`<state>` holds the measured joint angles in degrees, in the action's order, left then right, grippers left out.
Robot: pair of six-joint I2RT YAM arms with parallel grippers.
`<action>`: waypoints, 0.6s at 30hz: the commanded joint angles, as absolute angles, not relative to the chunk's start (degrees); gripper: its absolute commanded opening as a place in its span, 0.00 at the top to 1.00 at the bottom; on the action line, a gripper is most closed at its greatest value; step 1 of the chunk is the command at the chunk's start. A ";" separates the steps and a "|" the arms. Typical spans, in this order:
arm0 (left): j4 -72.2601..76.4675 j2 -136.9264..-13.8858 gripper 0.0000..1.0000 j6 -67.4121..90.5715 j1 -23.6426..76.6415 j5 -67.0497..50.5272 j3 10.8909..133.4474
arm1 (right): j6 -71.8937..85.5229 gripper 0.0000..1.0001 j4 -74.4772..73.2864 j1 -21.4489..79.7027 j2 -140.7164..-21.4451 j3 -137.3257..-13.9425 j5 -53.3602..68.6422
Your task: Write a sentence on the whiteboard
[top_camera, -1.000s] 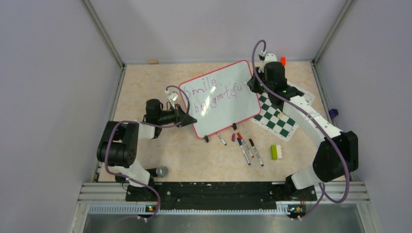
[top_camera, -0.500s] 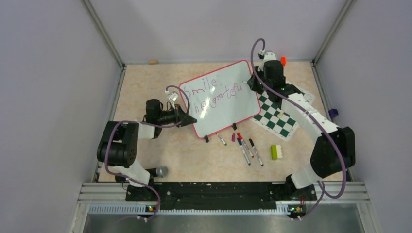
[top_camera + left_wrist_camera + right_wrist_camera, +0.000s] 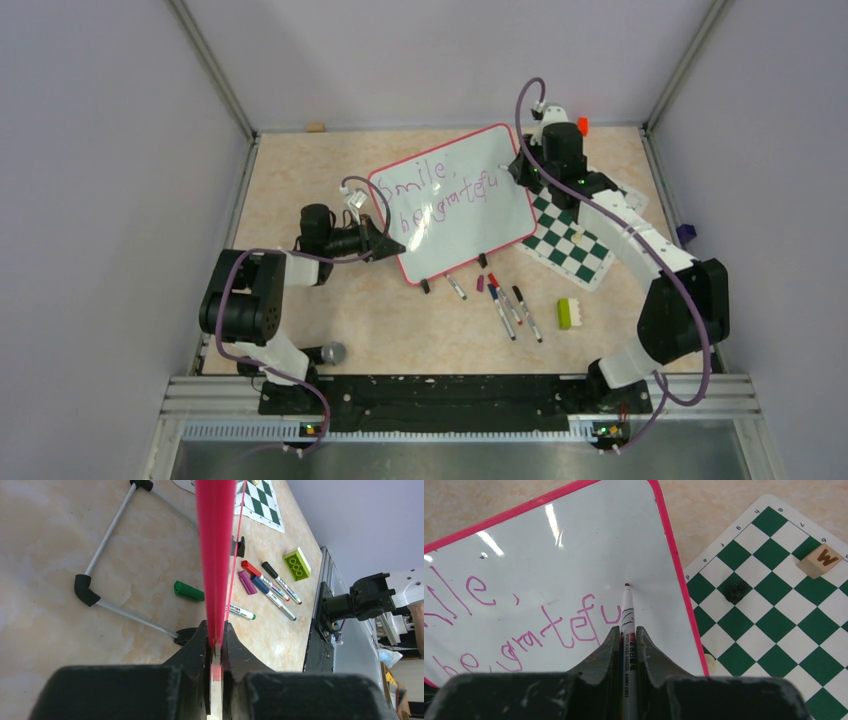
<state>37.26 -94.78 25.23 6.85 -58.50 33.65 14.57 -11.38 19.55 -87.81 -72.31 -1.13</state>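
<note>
Whiteboard (image 3: 455,205) sits propped up mid-table, closer to the far edge, with a chess mat (image 3: 572,243) on its right. Left gripper (image 3: 216,636) is pinched on the board's red rim. Right gripper (image 3: 627,639) is clamped on a marker (image 3: 627,615), tip right by the "u" of the sentence (image 3: 551,622), which reads "Smile, be gratefu".

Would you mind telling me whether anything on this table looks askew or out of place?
The whiteboard, clamped by the left pincer, sits skewed to the table edges, its right corner covering part of the chess mat. Several markers and a purple cap lie loose in front of it. Nothing looks spilled or damaged.
</note>
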 commanded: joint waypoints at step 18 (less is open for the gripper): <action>29.79 -97.03 1.00 24.08 7.47 -53.58 33.12 | 14.24 1.00 -9.93 18.63 -82.20 -62.03 -0.21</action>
<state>37.28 -94.78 25.36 6.85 -58.52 33.67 14.57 -9.47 19.29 -83.72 -63.99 -0.38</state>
